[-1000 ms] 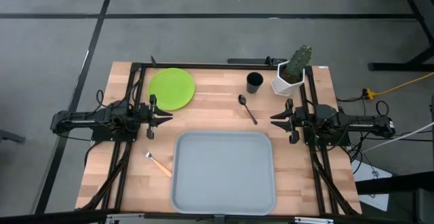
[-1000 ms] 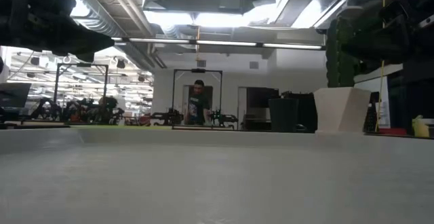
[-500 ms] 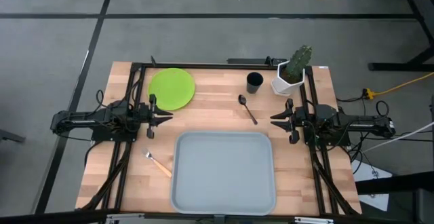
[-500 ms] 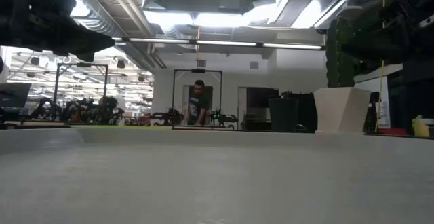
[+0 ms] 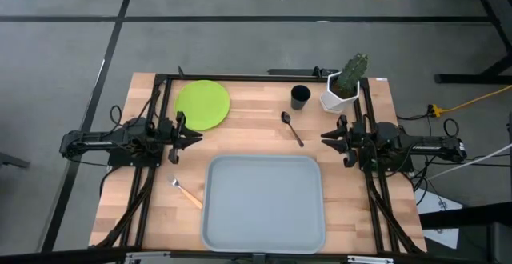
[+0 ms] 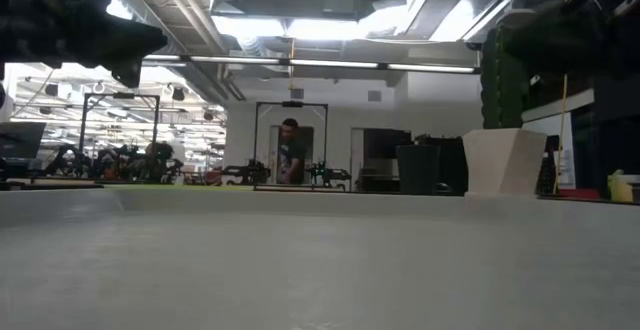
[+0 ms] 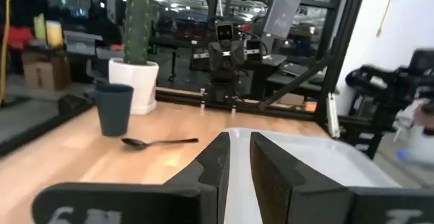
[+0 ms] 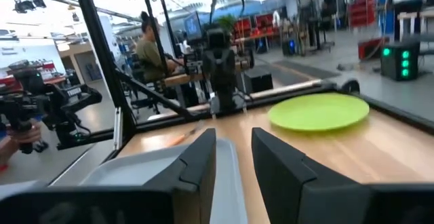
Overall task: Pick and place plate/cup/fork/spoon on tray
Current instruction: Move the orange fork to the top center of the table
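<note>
The lime-green plate (image 5: 202,104) lies flat at the far left of the table. The black cup (image 5: 300,97) stands upright at the far middle. The dark spoon (image 5: 291,128) lies just near of the cup. The orange-handled fork (image 5: 186,192) lies left of the grey-blue tray (image 5: 264,202), which sits at the near middle. My left gripper (image 5: 198,136) hangs near of the plate, its fingers shut but for a narrow slit, holding nothing. My right gripper (image 5: 324,138) hangs right of the spoon, open and empty.
A white pot with a green cactus (image 5: 344,84) stands at the far right, beside the cup. A black frame (image 5: 240,75) runs along the table's far, left and right edges. A person (image 6: 290,150) is in the room behind the table.
In the low view both arms have shifted slightly and sit a little higher. Nothing on the table has moved.
</note>
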